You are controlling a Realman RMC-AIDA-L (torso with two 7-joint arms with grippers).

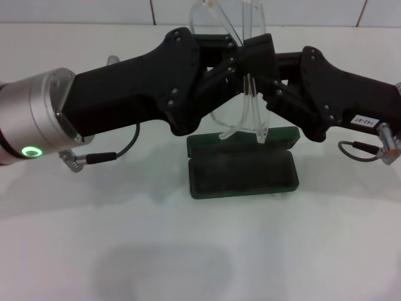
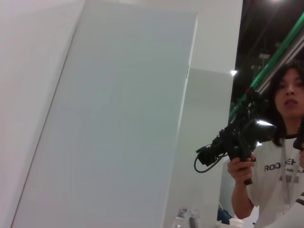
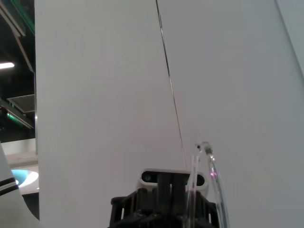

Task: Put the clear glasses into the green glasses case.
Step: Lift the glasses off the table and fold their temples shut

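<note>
Clear glasses (image 1: 241, 75) upright at frame centre, temples hanging | pinched by left gripper (image 1: 229, 58) and right gripper (image 1: 252, 56) | green glasses case (image 1: 243, 170) open directly below.

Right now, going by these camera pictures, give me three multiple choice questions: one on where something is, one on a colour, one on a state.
1. Where are the clear glasses?
A. lying in the case
B. held up between both pincers, above the case
C. flat on the table

2. What colour is the glasses case?
A. red
B. dark green
C. white

3. How is the case?
A. open
B. shut
C. upside down

Key: 1 B, the left pincer and right pincer meet at the frame above the case; 2 B, its rim shows green; 3 A, its lid lies back, showing the lining.
</note>
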